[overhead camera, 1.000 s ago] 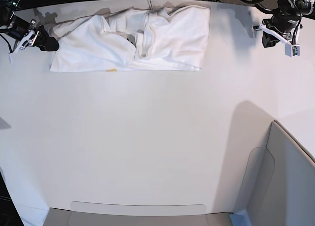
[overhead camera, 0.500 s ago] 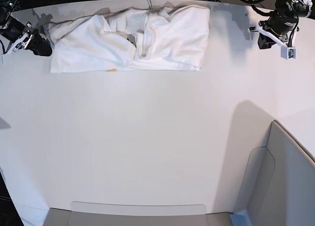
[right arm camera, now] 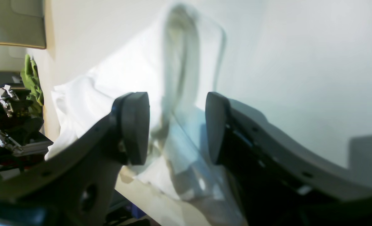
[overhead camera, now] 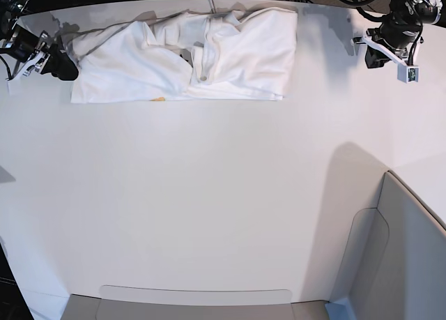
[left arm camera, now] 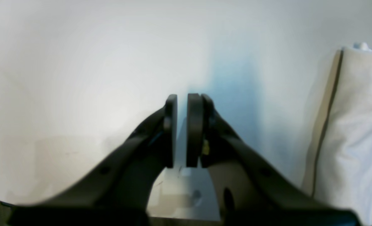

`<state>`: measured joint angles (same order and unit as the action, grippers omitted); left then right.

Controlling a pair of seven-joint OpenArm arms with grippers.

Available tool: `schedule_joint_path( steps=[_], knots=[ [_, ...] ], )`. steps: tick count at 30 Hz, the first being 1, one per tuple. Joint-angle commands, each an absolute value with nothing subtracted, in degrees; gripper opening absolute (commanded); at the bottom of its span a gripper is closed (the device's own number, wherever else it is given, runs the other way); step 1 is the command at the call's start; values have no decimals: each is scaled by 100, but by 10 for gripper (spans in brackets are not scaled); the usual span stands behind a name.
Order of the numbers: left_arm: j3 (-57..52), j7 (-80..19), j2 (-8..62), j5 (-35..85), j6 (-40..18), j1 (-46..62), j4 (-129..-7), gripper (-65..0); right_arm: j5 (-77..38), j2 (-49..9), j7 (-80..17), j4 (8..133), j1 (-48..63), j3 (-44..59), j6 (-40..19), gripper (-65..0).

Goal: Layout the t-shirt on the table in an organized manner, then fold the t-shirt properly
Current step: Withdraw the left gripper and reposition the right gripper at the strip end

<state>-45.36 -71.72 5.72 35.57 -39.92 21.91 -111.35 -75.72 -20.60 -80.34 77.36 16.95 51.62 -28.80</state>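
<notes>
The white t-shirt point(overhead camera: 237, 55) lies crumpled in a wide bunch along the far edge of the table point(overhead camera: 209, 194), with a small yellow speck of print showing at its near hem. My right gripper point(right arm camera: 176, 128) is partly open at the shirt's left end point(overhead camera: 66, 67), and blurred white cloth point(right arm camera: 110, 91) shows just beyond the gap between its fingers; I cannot tell whether it touches the cloth. My left gripper point(left arm camera: 180, 128) hovers over bare table at the far right, well off the shirt, its pads point(left arm camera: 194, 125) closed to a thin slit with nothing between them.
Grey padded panels stand at the near right point(overhead camera: 411, 264) and along the near edge point(overhead camera: 195, 302); one also shows in the right wrist view point(left arm camera: 355, 141). Dark cables and hardware run behind the far edge. Something green point(right arm camera: 32, 78) hangs off the table's side.
My right gripper drew back slightly at the shirt's left end, then edged in again. The left arm barely moved. The shirt has barely shifted.
</notes>
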Motion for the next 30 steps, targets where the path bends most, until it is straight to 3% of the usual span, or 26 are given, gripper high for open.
schedule_joint_path(
  steps=[1,12,30],
  knots=[
    [-4558,-7064,629,3635,-4000,2202,-11222,-581,-7723,-2176,-8000,7811,1684,5182,-2826,-359],
    [-4558,-7064,629,3635,-4000,2202,-11231,-581,-7723,-2070,-8000,7811,1771,4778,-2809,-359],
    [-4558,-7064,629,3635,-4000,2202,-11231,-581,-6949,-2044,-8000,7820,1719,5033,-2800,-359]
  ],
)
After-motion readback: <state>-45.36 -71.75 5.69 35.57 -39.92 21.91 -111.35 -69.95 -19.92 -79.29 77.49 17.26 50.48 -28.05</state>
